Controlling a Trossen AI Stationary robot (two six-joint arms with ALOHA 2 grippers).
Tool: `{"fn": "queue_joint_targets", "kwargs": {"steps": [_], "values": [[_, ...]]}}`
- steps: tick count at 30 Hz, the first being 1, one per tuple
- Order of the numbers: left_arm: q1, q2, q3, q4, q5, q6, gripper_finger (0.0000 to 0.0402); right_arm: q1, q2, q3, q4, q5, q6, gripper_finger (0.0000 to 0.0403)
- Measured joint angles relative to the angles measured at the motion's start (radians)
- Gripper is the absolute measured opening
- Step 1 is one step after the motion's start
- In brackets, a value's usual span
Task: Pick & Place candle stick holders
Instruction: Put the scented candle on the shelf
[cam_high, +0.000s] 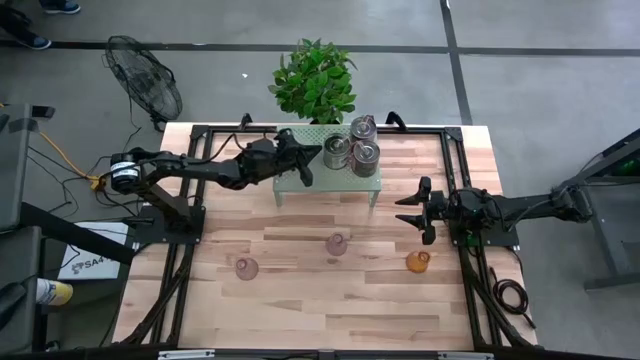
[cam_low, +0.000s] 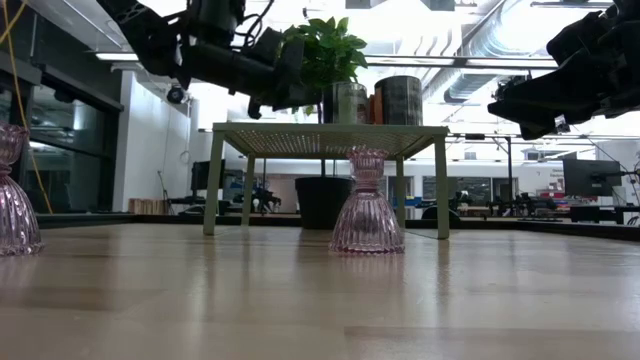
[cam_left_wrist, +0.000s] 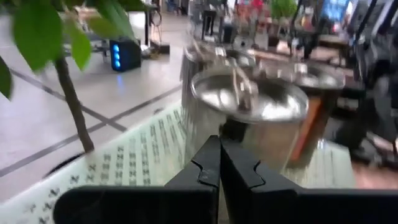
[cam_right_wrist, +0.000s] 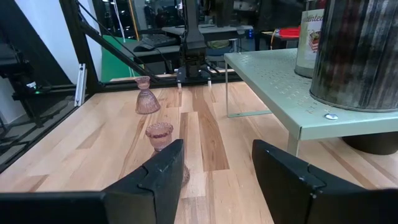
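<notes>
While we logged the scene from above, three silver holders (cam_high: 352, 146) stood clustered on the green shelf (cam_high: 300, 184) at upper centre of the frame, in front of a potted plant (cam_high: 314, 80). We noted the left end effector (cam_high: 303, 160) over the shelf's left part, just beside the nearest silver holder, its fingers pressed together with nothing between them. On the worktop (cam_high: 330, 300) lay two pink holders (cam_high: 337, 243), one at centre and one at lower left, and an amber holder (cam_high: 418, 261) at lower right. We recorded the right end effector (cam_high: 413, 211) right of centre, above the amber holder, fingers partly open and empty.
</notes>
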Motion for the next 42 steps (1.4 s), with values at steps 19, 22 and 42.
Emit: {"fn": "queue_joint_targets", "kwargs": {"steps": [19,22,42], "values": [[0.0,0.0,0.0,-0.066,0.126,0.049,0.0,0.0,0.0,0.0,0.0,0.0,0.0,0.0185],[0.0,0.0,0.0,-0.037,0.097,0.049,0.0,0.0,0.0,0.0,0.0,0.0,0.001,0.0185],[0.0,0.087,0.06,0.004,0.087,0.055,0.0,0.0,0.0,0.0,0.0,0.0,0.0,0.0185]]}}
